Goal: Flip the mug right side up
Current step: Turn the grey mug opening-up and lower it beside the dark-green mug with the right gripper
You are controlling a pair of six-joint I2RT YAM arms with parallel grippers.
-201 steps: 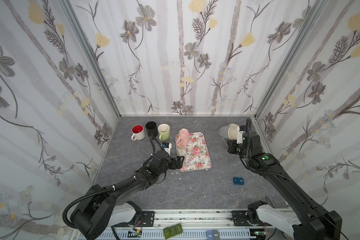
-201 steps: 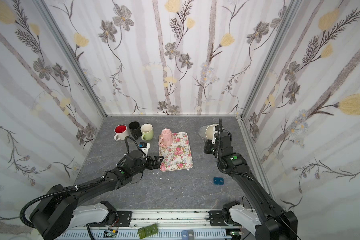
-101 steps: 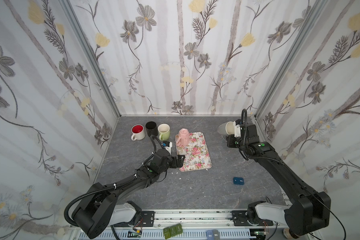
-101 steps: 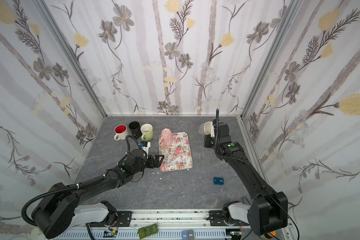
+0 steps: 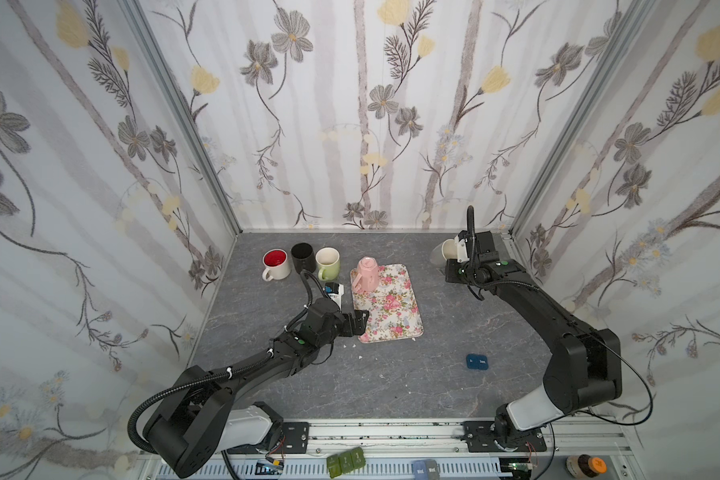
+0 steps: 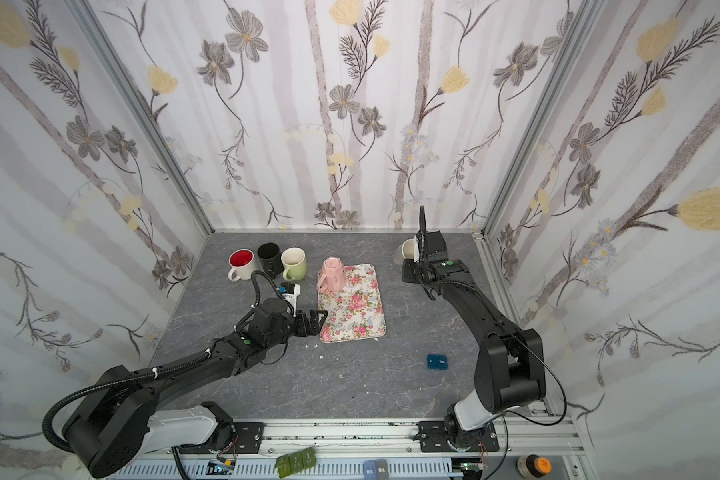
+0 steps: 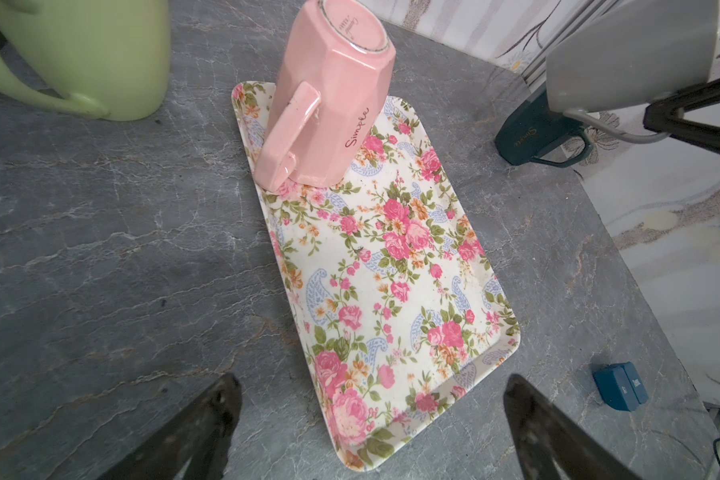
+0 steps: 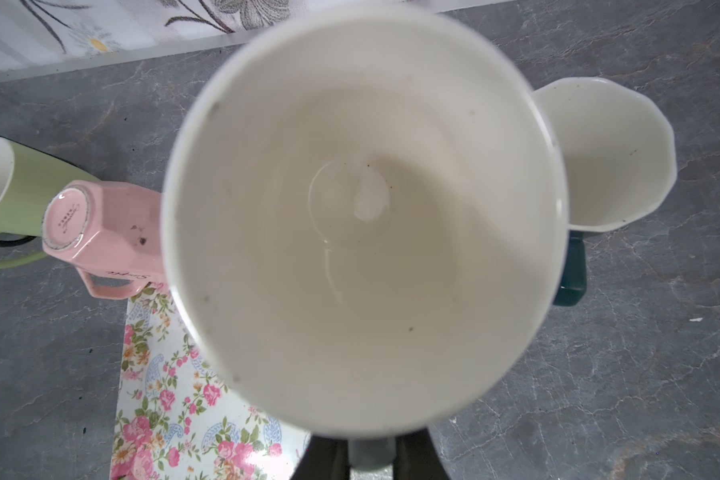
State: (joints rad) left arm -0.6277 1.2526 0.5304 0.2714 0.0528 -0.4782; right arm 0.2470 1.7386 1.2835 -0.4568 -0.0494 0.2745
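Observation:
A grey mug [image 5: 440, 252] with a cream inside hangs in the air near the back right corner. It is tipped on its side, and its mouth [image 8: 362, 216] faces the right wrist camera. My right gripper [image 8: 371, 455] is shut on its grey handle, and in both top views it sits there [image 6: 414, 254]. A pink mug [image 5: 366, 272] stands upside down on the far left corner of a floral tray [image 5: 395, 320]. My left gripper [image 5: 360, 321] is open and low at the tray's near left corner, with nothing between its fingers [image 7: 221, 399].
A white mug with a red inside [image 5: 276, 264], a black mug [image 5: 302, 255] and a green mug [image 5: 328, 262] stand upright in a row at the back left. A dark teal mug [image 8: 607, 158] stands upright under the held mug. A small blue block [image 5: 476, 360] lies front right.
My right arm has carried the grey mug slightly down and toward the back wall, turning it. The left arm has barely moved.

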